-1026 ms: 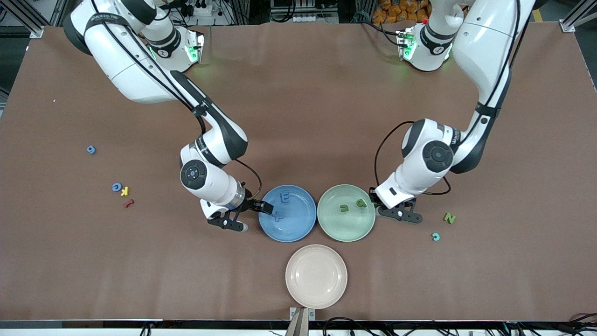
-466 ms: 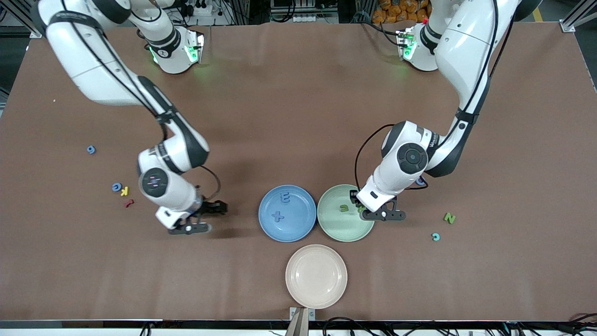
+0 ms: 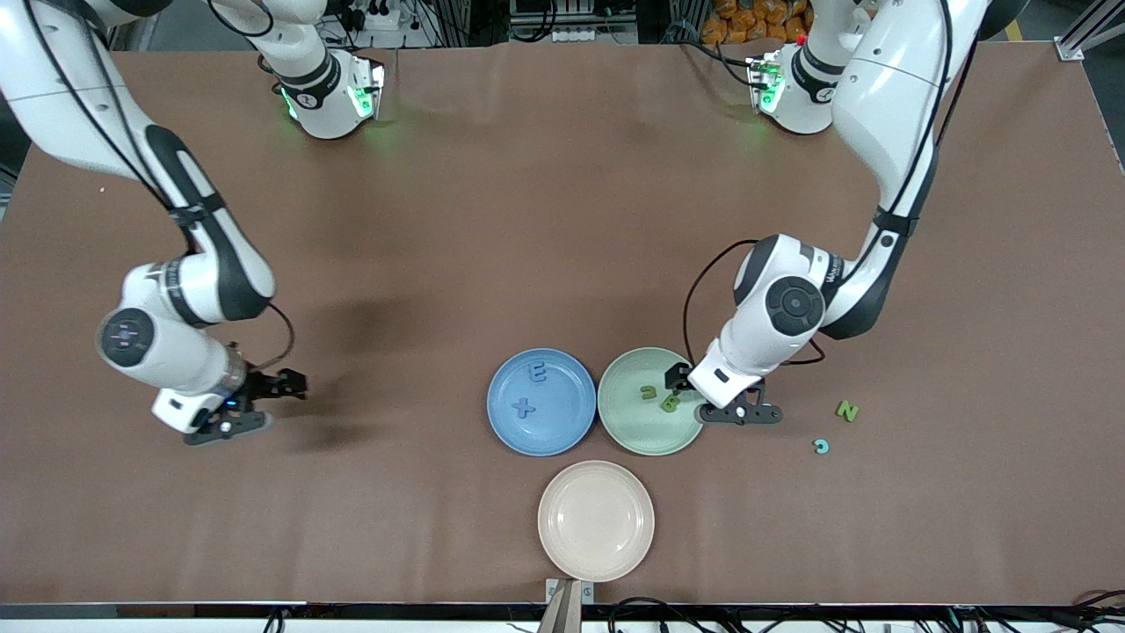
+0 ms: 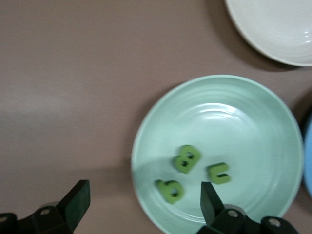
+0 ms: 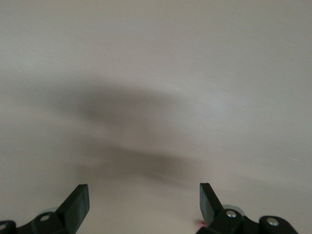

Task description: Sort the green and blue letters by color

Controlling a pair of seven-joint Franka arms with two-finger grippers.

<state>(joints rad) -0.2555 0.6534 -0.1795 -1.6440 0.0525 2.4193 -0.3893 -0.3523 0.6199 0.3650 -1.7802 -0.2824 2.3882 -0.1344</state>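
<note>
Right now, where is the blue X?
In the front view the blue X lies in the blue plate, nearer the camera than the blue E, beside the green plate.

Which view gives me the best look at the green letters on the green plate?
The left wrist view: it shows all three green letters close up on the green plate. The front view shows them small, with the left hand covering part of the group. The right wrist view shows only bare table.

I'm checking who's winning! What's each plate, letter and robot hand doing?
Round blue plate: holds two blue letters.
Round pale green plate: holds three olive green letters.
Olive green letter N: loose on table.
Left gripper: fingers open, over green plate's edge.
Right gripper: fingers open, over table.
</note>
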